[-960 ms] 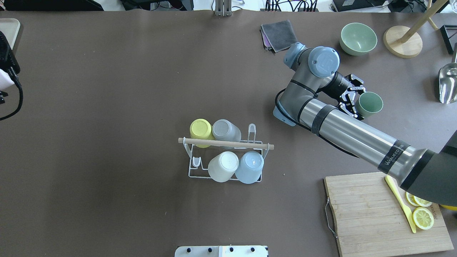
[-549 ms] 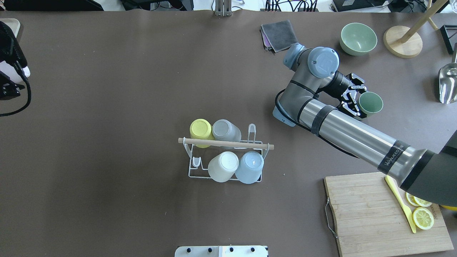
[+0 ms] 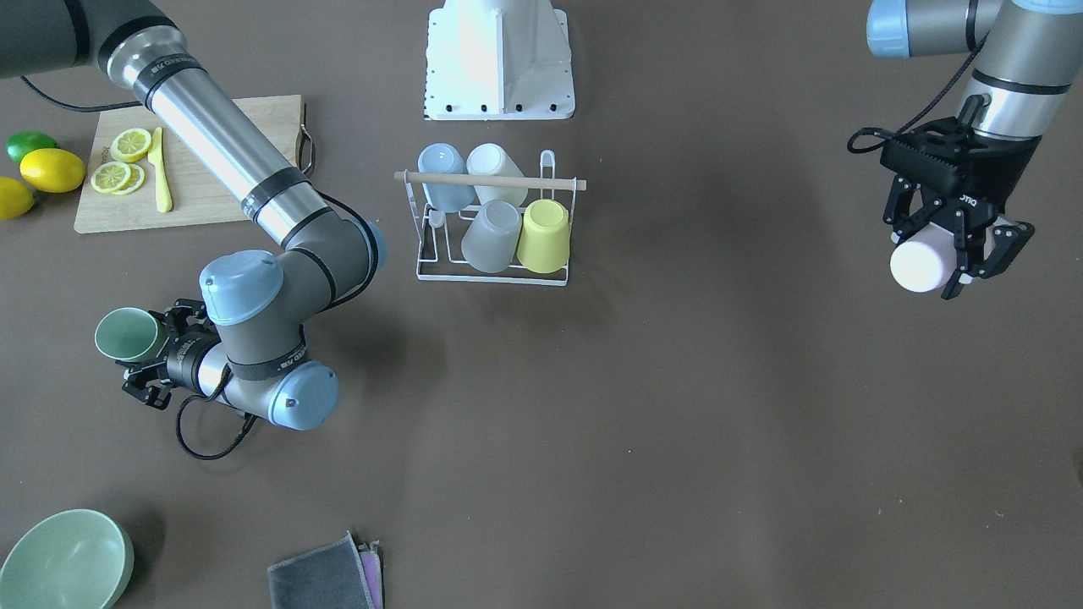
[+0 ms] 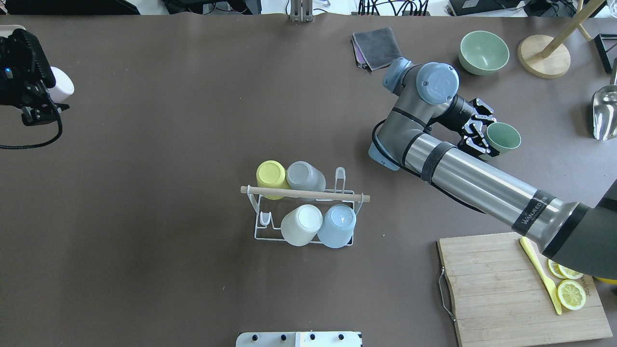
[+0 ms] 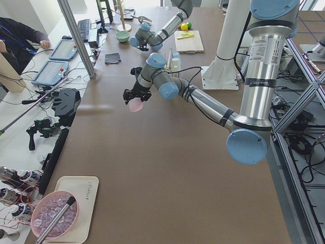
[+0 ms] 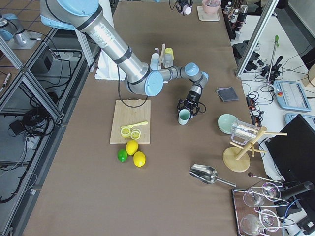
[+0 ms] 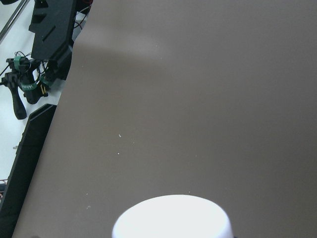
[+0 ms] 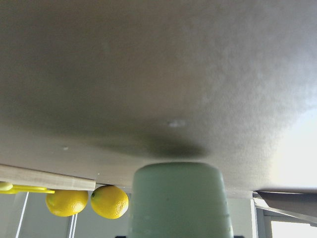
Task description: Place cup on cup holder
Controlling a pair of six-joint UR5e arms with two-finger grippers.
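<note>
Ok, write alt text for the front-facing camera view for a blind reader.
Two robot arms each hold a cup: the left gripper a pink cup, the right gripper a green cup. Between them on the table, a cup holder carries four upturned cups.

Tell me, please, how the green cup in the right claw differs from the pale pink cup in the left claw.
Colour: the green cup in the right claw is sage; the pale pink cup in the left claw is nearly white.
Pose: the front view shows the green cup's open mouth but the pale pink cup's closed base.
Side: green cup on the robot's right of the white wire cup holder, the other left.
Both are gripped.
</note>
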